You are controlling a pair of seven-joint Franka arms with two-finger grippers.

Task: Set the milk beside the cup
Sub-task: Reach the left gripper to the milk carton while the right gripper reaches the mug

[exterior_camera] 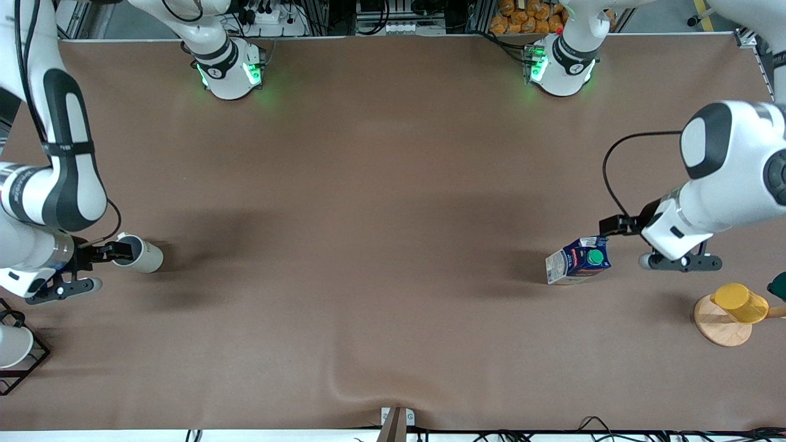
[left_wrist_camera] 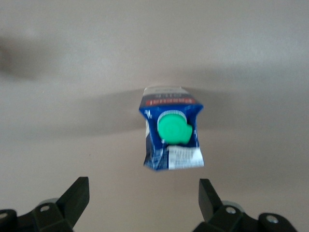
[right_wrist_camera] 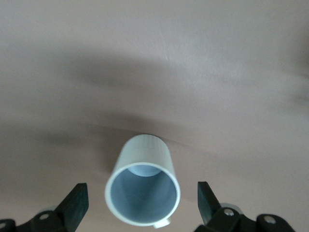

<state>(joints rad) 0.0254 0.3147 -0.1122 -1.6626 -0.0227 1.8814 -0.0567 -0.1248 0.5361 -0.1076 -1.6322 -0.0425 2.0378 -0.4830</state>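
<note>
The milk carton [exterior_camera: 579, 260] stands on the brown counter [exterior_camera: 381, 215] toward the left arm's end, its green cap [exterior_camera: 594, 256] showing on the sloped top. The left hand [exterior_camera: 614, 228] hangs above and just beside the carton, apart from it. In the left wrist view its two black fingers [left_wrist_camera: 77, 195] are spread wide, with the carton [left_wrist_camera: 172, 129] ahead of them and outside the gap.

The cup [exterior_camera: 140, 253] sits toward the right arm's end of the counter, well apart from the carton. The right hand [exterior_camera: 116, 250] is above the cup's rim. In the right wrist view the fingers [right_wrist_camera: 76, 202] stand wide on either side of the cup [right_wrist_camera: 143, 186], clear of its wall; the grey inside is visible and a small nub of handle [right_wrist_camera: 162, 224] shows at the rim.

A yellow cup [exterior_camera: 740, 302] lies on a wooden disc [exterior_camera: 719, 322] nearer the front camera than the left hand. A white cup [exterior_camera: 13, 345] sits in a black wire rack [exterior_camera: 27, 363] at the right arm's end.
</note>
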